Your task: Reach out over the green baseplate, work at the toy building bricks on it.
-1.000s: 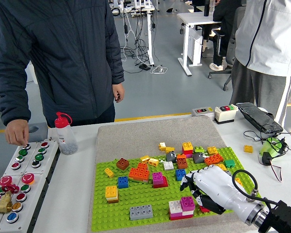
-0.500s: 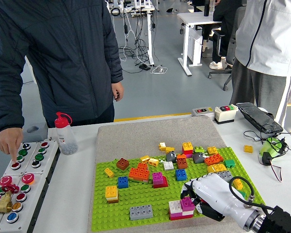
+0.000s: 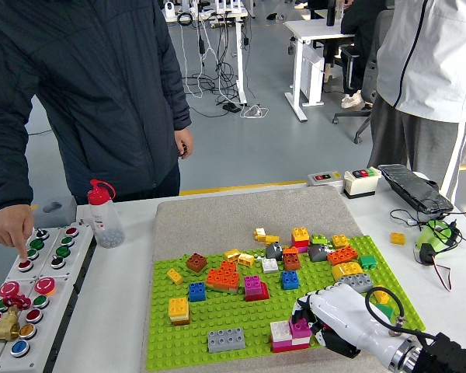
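Observation:
The green baseplate (image 3: 217, 312) lies on a grey mat in the middle of the table and carries several loose bricks. Among them are an orange cluster (image 3: 223, 277), a blue brick (image 3: 196, 291), a yellow-orange stack (image 3: 179, 309) and a grey brick (image 3: 226, 339). Near the plate's front edge stands a magenta brick (image 3: 300, 327) on a white and red stack. My right hand (image 3: 311, 322), white, comes in from the lower right. Its fingers (image 3: 301, 308) curl over the magenta brick, with the thumb below it. The left arm is out of view.
At the far left a person presses a finger (image 3: 22, 259) on a button box (image 3: 54, 268). A red-capped bottle (image 3: 105, 215) stands beside it. On the right lie a yellow brick (image 3: 397, 238), a green gadget with cables (image 3: 433, 235), a switch box (image 3: 362, 182) and a black device (image 3: 414, 189).
My right hand has drawn back toward the near edge and settled around the magenta brick. The person's hand has come down onto a button on the box.

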`<state>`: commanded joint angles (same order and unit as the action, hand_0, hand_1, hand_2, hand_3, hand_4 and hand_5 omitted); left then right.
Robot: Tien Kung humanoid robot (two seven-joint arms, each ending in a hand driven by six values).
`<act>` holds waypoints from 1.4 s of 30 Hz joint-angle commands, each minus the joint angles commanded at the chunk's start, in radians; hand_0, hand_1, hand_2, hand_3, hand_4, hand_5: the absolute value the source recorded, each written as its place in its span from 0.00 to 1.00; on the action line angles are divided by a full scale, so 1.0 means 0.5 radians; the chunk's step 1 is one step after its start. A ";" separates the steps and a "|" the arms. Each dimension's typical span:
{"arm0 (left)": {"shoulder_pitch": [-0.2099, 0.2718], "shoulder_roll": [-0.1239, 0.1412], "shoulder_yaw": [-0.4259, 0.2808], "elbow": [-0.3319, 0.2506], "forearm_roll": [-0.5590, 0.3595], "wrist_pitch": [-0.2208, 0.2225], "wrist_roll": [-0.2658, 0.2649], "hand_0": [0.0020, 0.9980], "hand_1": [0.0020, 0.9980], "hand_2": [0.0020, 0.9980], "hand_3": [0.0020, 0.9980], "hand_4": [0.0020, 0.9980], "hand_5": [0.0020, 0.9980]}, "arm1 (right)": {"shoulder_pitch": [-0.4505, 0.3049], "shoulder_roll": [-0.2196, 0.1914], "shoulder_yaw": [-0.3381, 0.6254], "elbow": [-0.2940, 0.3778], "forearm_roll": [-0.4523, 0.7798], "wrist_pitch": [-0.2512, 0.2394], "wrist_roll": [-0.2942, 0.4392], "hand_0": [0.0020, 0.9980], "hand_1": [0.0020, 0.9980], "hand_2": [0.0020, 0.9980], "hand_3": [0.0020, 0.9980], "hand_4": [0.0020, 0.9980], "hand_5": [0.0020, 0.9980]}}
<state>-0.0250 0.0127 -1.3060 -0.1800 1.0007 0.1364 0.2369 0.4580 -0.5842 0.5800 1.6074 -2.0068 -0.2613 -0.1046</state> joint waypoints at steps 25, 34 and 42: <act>-0.015 0.002 0.008 0.000 -0.004 -0.004 -0.003 0.73 0.77 0.78 0.68 0.49 1.00 | 0.003 0.007 -0.020 -0.044 0.016 0.015 0.000 0.28 0.38 0.56 0.53 0.00 0.00; -0.016 0.002 0.007 0.000 0.002 -0.004 -0.003 0.73 0.77 0.78 0.68 0.49 1.00 | 0.009 0.015 -0.042 -0.049 0.018 0.019 -0.002 0.28 0.38 0.56 0.53 0.00 0.00; -0.018 0.003 0.006 0.000 0.004 -0.004 -0.003 0.73 0.77 0.78 0.68 0.49 1.00 | 0.010 0.016 -0.046 -0.055 0.016 0.024 -0.005 0.28 0.38 0.56 0.53 0.00 0.00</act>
<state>-0.0342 0.0143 -1.3028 -0.1800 1.0028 0.1344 0.2352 0.4630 -0.5763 0.5568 1.5798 -1.9988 -0.2495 -0.1070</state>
